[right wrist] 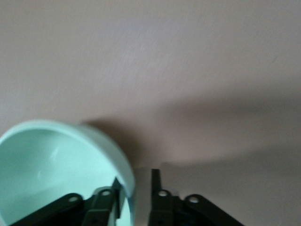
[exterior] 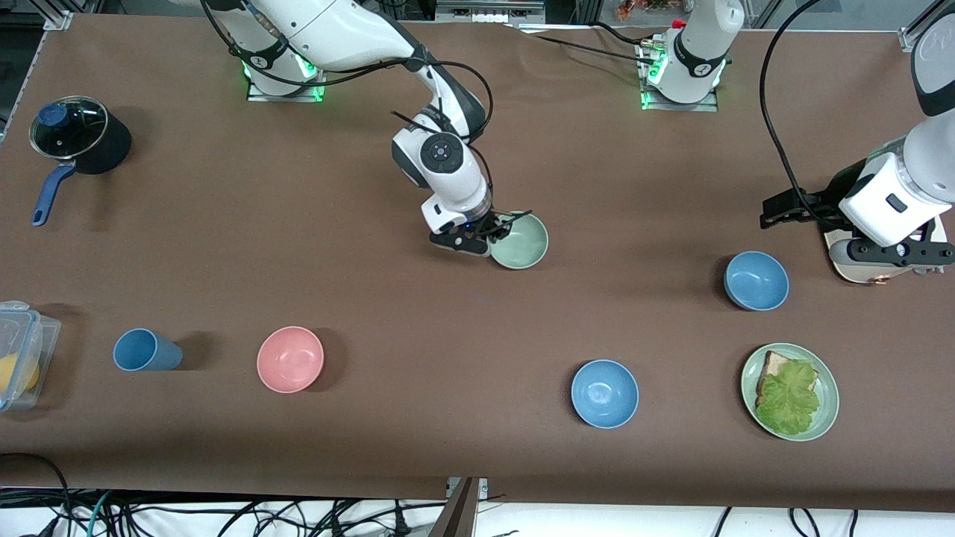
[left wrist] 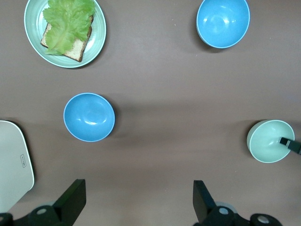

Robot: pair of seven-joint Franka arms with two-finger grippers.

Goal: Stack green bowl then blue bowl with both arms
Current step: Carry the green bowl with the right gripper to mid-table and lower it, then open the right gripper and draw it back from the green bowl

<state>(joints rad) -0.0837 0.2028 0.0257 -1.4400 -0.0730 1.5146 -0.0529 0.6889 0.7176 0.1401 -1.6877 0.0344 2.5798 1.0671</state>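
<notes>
The green bowl (exterior: 522,242) sits on the table near the middle. It also shows in the right wrist view (right wrist: 51,169) and the left wrist view (left wrist: 268,141). My right gripper (exterior: 496,231) is down at its rim (right wrist: 136,181), open, one finger inside the bowl against the wall, the other outside with a small gap. One blue bowl (exterior: 756,280) (left wrist: 89,117) stands toward the left arm's end. The second blue bowl (exterior: 604,393) (left wrist: 223,21) stands nearer the front camera. My left gripper (exterior: 891,257) (left wrist: 136,202) is open and empty, up over the table beside a cream board.
A green plate of bread and lettuce (exterior: 824,414) (left wrist: 96,44) is near the front edge. A cream board (exterior: 847,272) (left wrist: 11,165) lies under my left hand. A pink bowl (exterior: 290,359), blue cup (exterior: 145,350), plastic box (exterior: 22,358) and lidded pot (exterior: 78,138) are toward the right arm's end.
</notes>
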